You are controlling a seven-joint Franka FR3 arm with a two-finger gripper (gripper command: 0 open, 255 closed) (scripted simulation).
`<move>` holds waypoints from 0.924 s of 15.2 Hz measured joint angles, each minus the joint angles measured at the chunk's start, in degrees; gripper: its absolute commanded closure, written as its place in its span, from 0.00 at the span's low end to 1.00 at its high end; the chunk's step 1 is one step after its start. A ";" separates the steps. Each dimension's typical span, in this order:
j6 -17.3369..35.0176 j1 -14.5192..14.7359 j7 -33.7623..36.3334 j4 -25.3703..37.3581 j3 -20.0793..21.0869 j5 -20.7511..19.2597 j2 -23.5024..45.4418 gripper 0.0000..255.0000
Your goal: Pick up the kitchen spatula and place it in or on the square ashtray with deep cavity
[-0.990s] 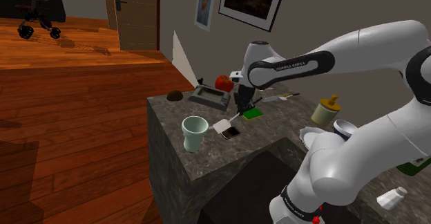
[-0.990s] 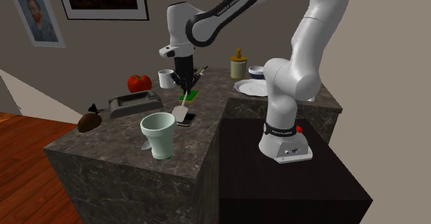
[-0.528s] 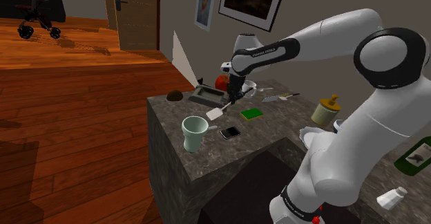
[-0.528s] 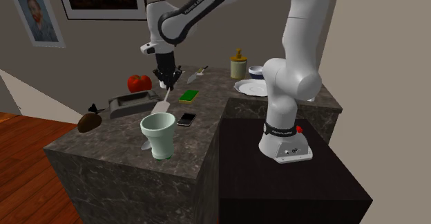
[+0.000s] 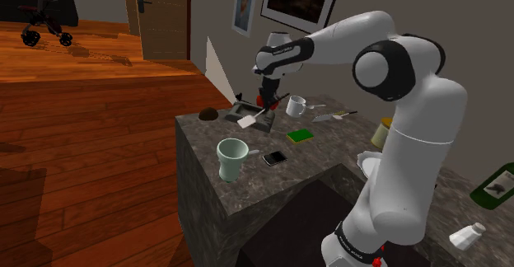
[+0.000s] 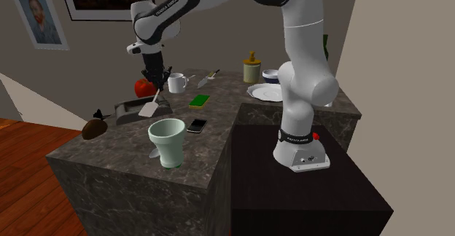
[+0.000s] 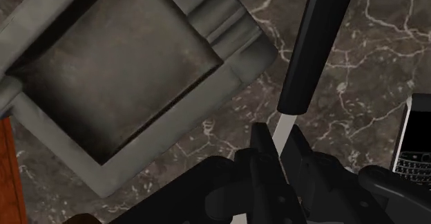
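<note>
My black gripper (image 5: 265,102) (image 6: 154,79) (image 7: 278,144) is shut on the kitchen spatula, clasping its thin white shaft (image 7: 280,127). The spatula's black handle (image 7: 316,43) runs on past the fingers. Its white blade (image 5: 247,120) (image 6: 149,111) hangs slanted below the hand, at the ashtray's near side. The square grey ashtray (image 5: 257,118) (image 6: 133,110) (image 7: 117,67) with a deep cavity rests on the dark marble counter (image 5: 247,183). In the wrist view, its cavity lies off to one side of the fingers, with bare counter under the handle.
A red tomato (image 6: 144,87) and white mug (image 5: 296,105) (image 6: 177,82) stand behind the ashtray. A green sponge (image 5: 300,134), a phone (image 5: 275,157) (image 7: 414,143), a pale green cup (image 5: 232,158) and a brown lump (image 5: 209,114) share the counter. A plate (image 6: 266,92) and yellow jar (image 6: 252,68) stand further off.
The arm has carried the spatula from above the phone and sponge across the counter to the ashtray. The grip has stayed shut on it.
</note>
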 measured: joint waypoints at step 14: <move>-11.44 -12.19 -6.13 36.32 3.90 11.24 26.85 1.00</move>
